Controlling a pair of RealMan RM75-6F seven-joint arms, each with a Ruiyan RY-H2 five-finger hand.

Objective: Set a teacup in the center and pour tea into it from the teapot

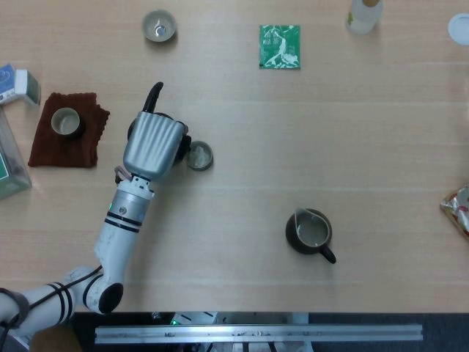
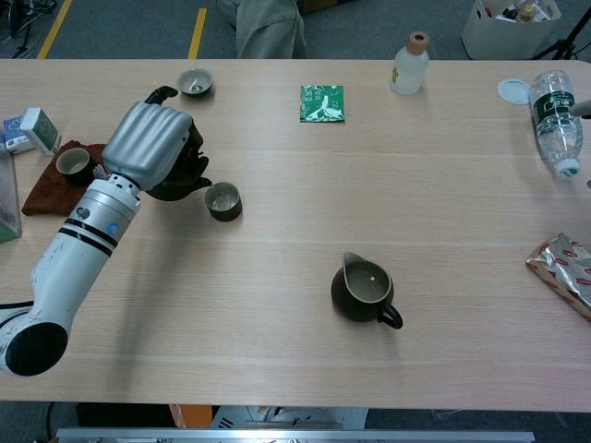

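I am looking down on a pale wooden table (image 1: 242, 191) through my two cameras. My left hand (image 1: 152, 144), its silver back toward the head view, is wrapped around a dark teapot (image 2: 180, 175) over the left part of the table; the pot's handle sticks out past the hand toward the far edge, and its spout points at a small teacup (image 1: 198, 155) standing just beside it on the right. In the chest view the spout tip sits close to the cup's rim, and I cannot tell whether liquid is running. Only the tip of my right hand appears, at the right edge of the chest view. Nearer the front edge, toward the middle, stands a dark pitcher (image 1: 310, 232) with pale liquid inside. A second cup (image 1: 65, 122) rests on a brown cloth (image 1: 51, 150) near the left edge, and a third cup (image 1: 159, 25) sits by the far edge. A green packet (image 1: 279, 46) lies flat toward the far edge, near its middle.
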